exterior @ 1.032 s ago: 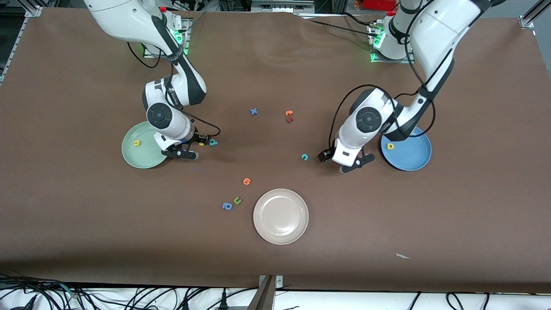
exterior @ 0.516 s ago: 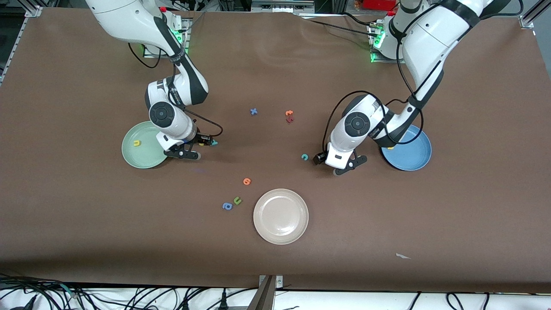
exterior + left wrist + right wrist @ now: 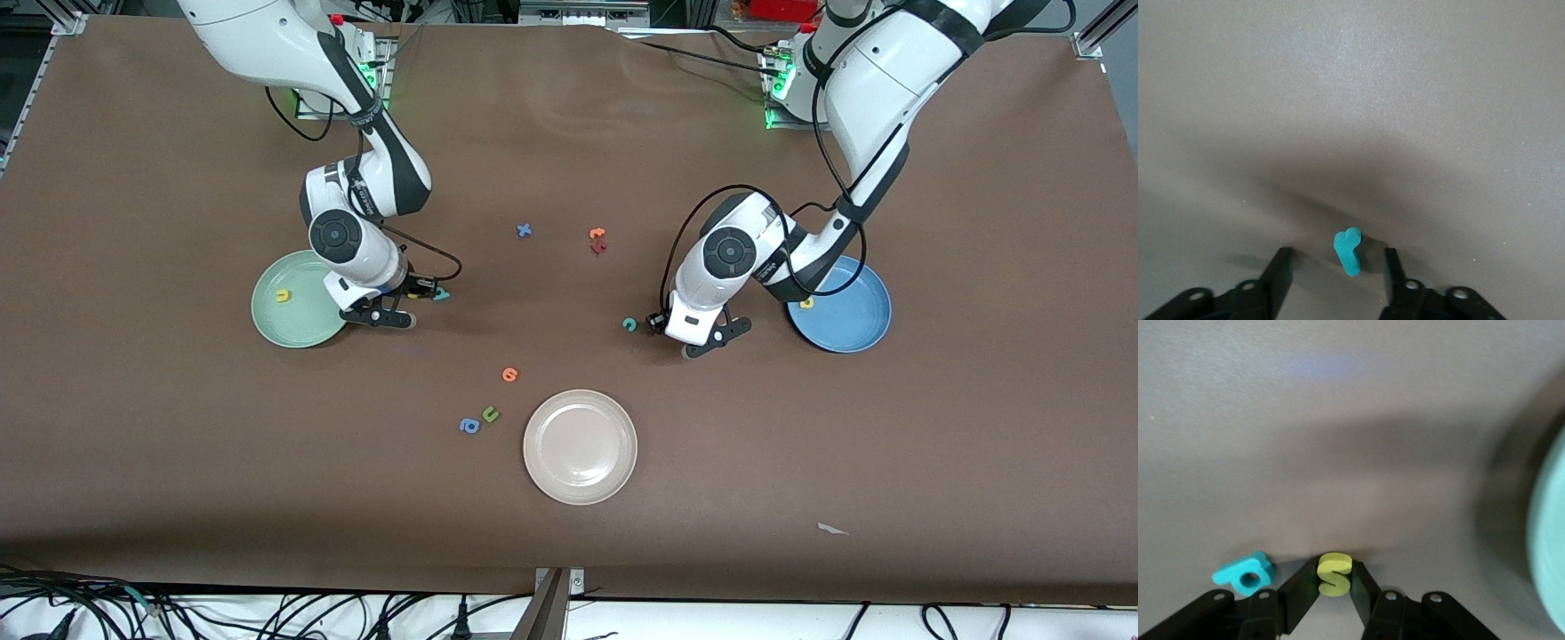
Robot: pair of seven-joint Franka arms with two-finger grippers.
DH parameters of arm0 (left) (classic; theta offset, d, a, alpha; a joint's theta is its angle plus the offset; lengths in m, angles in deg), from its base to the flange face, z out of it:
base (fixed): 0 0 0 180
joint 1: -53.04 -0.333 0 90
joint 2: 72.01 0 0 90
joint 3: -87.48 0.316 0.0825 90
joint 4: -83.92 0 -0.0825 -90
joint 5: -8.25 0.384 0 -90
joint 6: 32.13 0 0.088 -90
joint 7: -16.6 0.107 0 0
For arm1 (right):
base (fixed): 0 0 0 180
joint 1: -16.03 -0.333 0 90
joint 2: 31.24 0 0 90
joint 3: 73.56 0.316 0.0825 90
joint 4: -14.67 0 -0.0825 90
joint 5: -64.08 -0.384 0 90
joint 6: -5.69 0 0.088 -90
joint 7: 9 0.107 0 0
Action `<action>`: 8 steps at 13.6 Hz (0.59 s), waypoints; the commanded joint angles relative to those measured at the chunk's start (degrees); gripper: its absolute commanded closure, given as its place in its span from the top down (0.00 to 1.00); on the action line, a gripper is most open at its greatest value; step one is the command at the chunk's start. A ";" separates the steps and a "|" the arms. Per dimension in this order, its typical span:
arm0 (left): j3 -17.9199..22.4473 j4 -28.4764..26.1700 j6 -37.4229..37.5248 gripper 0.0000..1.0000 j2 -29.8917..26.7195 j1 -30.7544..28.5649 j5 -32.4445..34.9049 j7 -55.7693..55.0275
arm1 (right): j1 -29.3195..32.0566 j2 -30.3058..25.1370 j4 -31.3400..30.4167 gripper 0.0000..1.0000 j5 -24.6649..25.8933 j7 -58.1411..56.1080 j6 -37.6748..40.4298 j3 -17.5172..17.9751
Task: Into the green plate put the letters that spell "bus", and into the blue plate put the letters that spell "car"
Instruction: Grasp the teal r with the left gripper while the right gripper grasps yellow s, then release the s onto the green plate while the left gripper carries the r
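Brown table (image 3: 889, 444), right tool (image 3: 1331, 583) gripping yellow s (image 3: 1333, 574)

The small yellow foam letter (image 3: 806, 302) in the round medium-blue plate (image 3: 849, 322) is half covered by the left arm, its shape unreadable. In the right wrist view, the round pale mint-green plate (image 3: 1550, 540) is blurred and cut off by the frame.
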 commanded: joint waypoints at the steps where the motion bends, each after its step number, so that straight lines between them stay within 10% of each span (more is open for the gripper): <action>1: 0.33 1.23 0.30 0.52 0.74 0.43 2.16 -1.39 | -0.04 -5.17 0.62 0.01 -0.37 -3.59 7.71 -3.33; 8: 0.41 1.40 0.30 0.39 0.74 0.26 2.16 -1.12 | 0.66 -3.70 2.38 0.01 -0.36 -24.59 15.39 -18.01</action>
